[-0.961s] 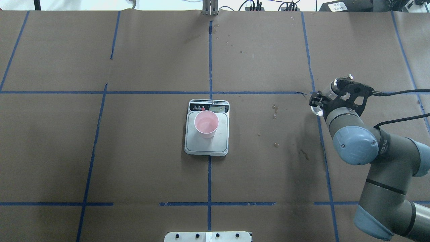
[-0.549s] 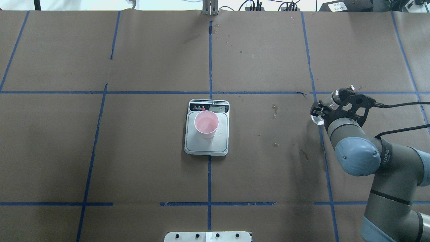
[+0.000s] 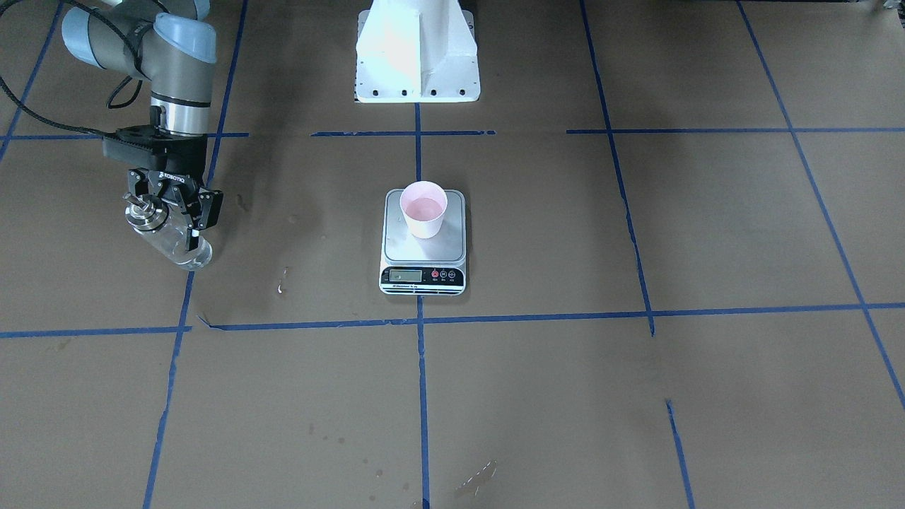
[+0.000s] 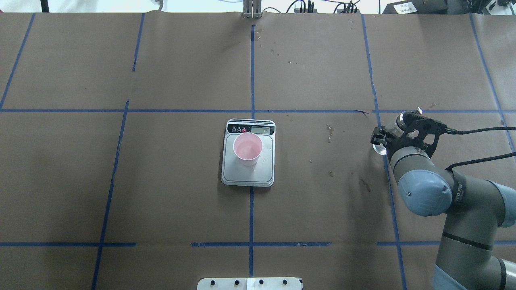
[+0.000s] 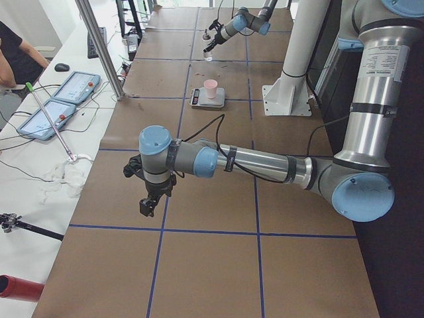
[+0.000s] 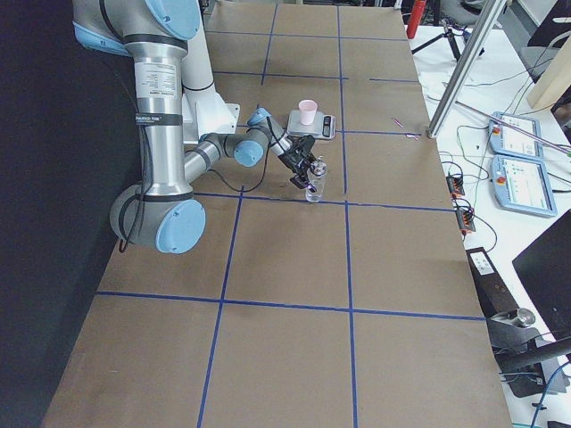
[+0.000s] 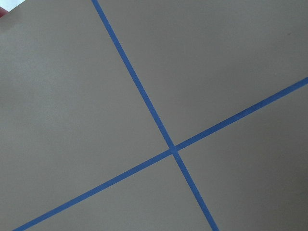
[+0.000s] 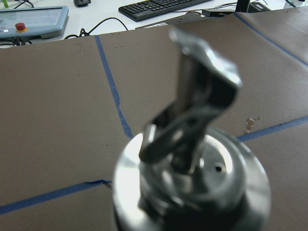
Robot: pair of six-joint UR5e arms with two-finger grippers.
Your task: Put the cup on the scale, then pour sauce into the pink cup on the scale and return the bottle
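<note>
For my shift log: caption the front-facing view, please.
Right tool holds the upright bottle well aside from the cup standing on the scale.

Cup (image 4: 247, 148) on scale (image 4: 248, 176) — bottle (image 3: 167, 241) well apart, robot's right.

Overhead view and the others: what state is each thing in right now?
cup: upright on the scale's platform
scale: lying flat, carrying the cup
bottle: upright, cap on, held off to the side
right gripper: shut on the bottle
left gripper: open
</note>
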